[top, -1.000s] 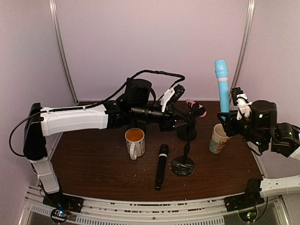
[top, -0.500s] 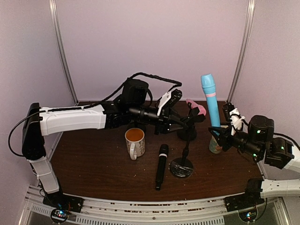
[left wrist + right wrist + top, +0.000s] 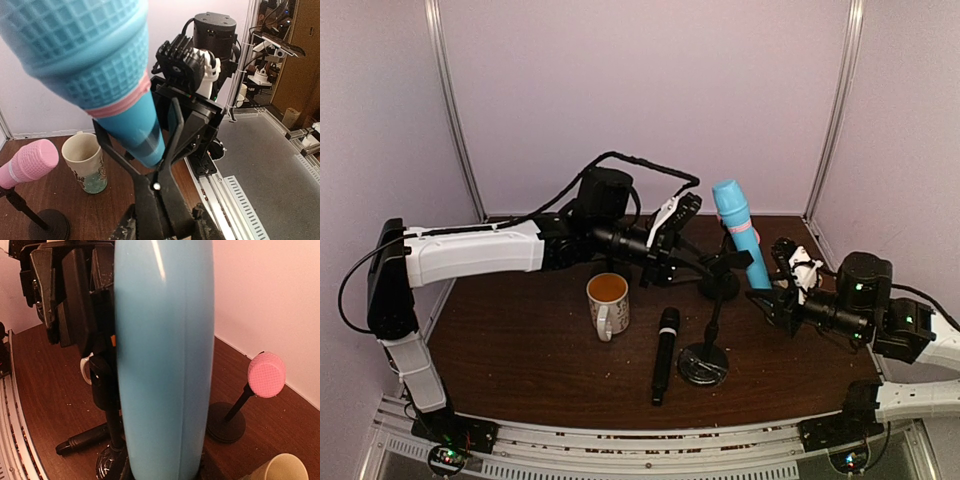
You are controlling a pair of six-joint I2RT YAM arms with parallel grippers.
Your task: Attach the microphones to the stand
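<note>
No readable writing

No word, brand or number can be made out in any view. The greenish print low on the cream mug (image 3: 85,162) is too blurred to tell letters from pattern, and the blue microphone (image 3: 85,60) shows only a plain pink band

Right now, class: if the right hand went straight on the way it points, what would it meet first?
Most likely the near stand. The right hand, gripping the blue microphone, points left toward its stem and clip. Depth is hard to judge from above, so it may pass just beside it.
</note>
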